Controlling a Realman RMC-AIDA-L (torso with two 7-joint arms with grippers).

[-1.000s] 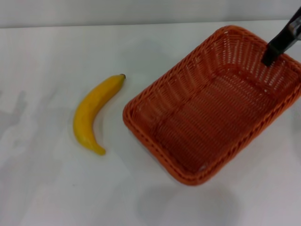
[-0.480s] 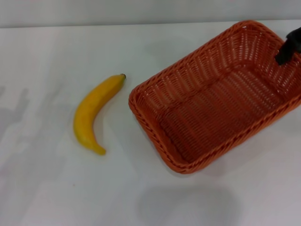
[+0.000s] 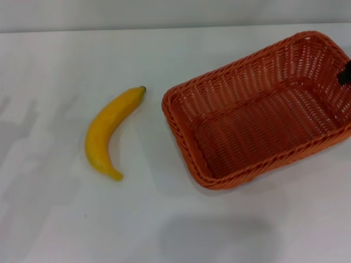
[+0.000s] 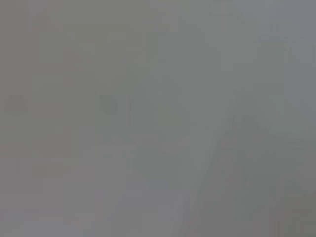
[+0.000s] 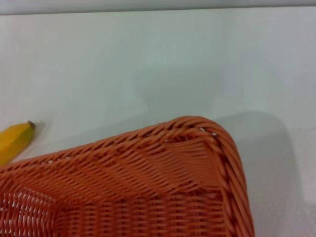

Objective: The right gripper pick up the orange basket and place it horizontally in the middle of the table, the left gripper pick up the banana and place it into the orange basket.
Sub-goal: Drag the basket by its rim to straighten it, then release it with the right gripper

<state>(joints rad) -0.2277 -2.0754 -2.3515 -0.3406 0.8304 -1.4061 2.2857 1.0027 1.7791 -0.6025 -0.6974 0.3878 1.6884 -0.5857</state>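
The orange basket (image 3: 247, 82) sits on the right side of the white table (image 3: 66, 219), its long side running nearly across the head view. Only a black tip of my right gripper (image 3: 345, 74) shows at the frame's right edge, at the basket's right end wall, holding it. The right wrist view looks over a rounded corner of the basket (image 5: 187, 126). The yellow banana (image 3: 107, 131) lies to the left of the basket, apart from it, stem end pointing toward the far side; its tip (image 5: 15, 140) also shows in the right wrist view. My left gripper is out of view.
Bare white tabletop (image 5: 148, 59) spreads beyond the basket's corner, and more lies in front of and to the left of the banana. A pale wall borders the table's far edge. The left wrist view is a blank grey field.
The basket has swung round with the right gripper, from a diagonal lie to nearly crosswise, and shifted right. The gripper slid toward the right edge. The banana has not moved.
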